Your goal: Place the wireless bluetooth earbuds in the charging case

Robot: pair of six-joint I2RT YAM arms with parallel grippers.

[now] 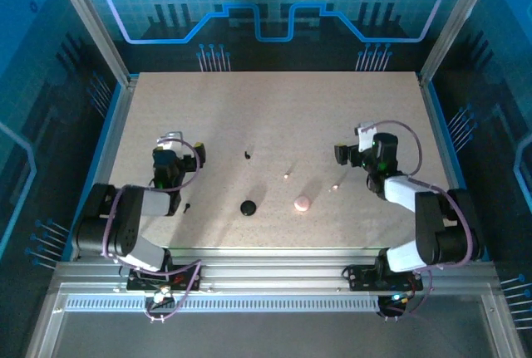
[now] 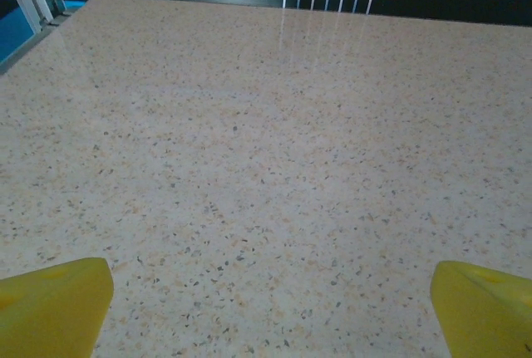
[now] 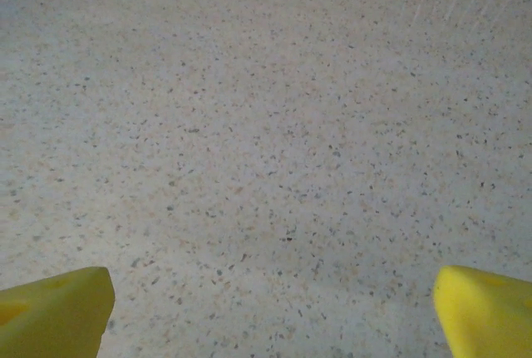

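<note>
Left gripper [image 1: 173,144] sat at 9 o'clock on the table [image 1: 266,100], right gripper [image 1: 362,138] at 3 o'clock. Both jaws were wide and held nothing; in the wrist views the yellow fingertips [image 2: 50,304] stood far apart over bare speckled top. Earbuds lay loose: black earbud [image 1: 248,155] near centre, second black earbud [image 1: 187,206] at 8 o'clock, whitish earbud [image 1: 287,175] just off centre toward 5, second whitish earbud [image 1: 335,186] at 4 o'clock. Black case [image 1: 248,207] was at 6 o'clock, with the pink case [image 1: 302,203] near it at its 3 o'clock, not touching.
</note>
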